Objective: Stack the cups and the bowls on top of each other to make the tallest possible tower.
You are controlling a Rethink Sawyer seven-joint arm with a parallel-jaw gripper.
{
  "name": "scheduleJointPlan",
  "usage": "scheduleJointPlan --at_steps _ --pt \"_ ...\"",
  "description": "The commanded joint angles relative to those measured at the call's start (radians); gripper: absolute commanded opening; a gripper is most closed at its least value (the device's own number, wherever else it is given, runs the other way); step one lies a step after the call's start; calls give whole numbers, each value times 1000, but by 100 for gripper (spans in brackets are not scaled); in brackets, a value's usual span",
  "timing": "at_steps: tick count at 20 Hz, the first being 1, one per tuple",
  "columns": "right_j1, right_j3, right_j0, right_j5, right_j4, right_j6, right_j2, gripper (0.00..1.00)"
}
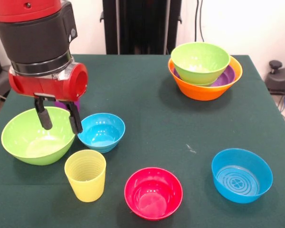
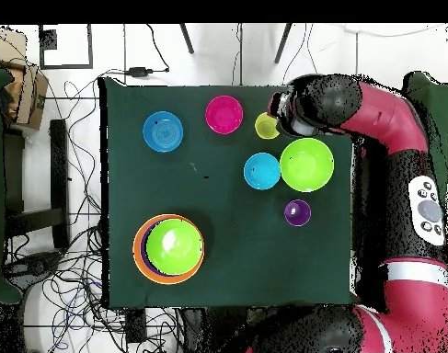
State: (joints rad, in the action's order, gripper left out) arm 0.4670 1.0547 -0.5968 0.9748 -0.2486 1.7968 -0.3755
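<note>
My gripper (image 1: 59, 122) hangs open in front of a lime green bowl (image 1: 32, 137) at the left, with nothing between its black fingers (image 1: 42, 118). A purple cup (image 1: 66, 105) peeks out behind it and stands in the open in the overhead view (image 2: 297, 212). A ribbed yellow cup (image 1: 85, 175) stands in front, next to a small blue bowl (image 1: 102, 132). The tower (image 1: 204, 71) stands at the far right: an orange bowl (image 1: 202, 90), a purple bowl (image 1: 231, 76) inside it and a lime green bowl (image 1: 199, 61) on top.
A pink-red bowl (image 1: 153, 192) sits near the front edge and another blue bowl (image 1: 241, 175) at the front right. In the overhead view the arm (image 2: 356, 110) covers the table edge beside the green bowl (image 2: 306, 165). Cables lie on the floor around the table.
</note>
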Motion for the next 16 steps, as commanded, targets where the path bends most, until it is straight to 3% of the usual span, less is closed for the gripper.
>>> scheduleJointPlan --at_steps 1,8,16 --pt "64 129 -8 29 -56 -265 -59 100" --pt "148 273 -24 -33 -53 -210 -57 100" --pt "194 412 -73 -112 -60 -199 -77 100"
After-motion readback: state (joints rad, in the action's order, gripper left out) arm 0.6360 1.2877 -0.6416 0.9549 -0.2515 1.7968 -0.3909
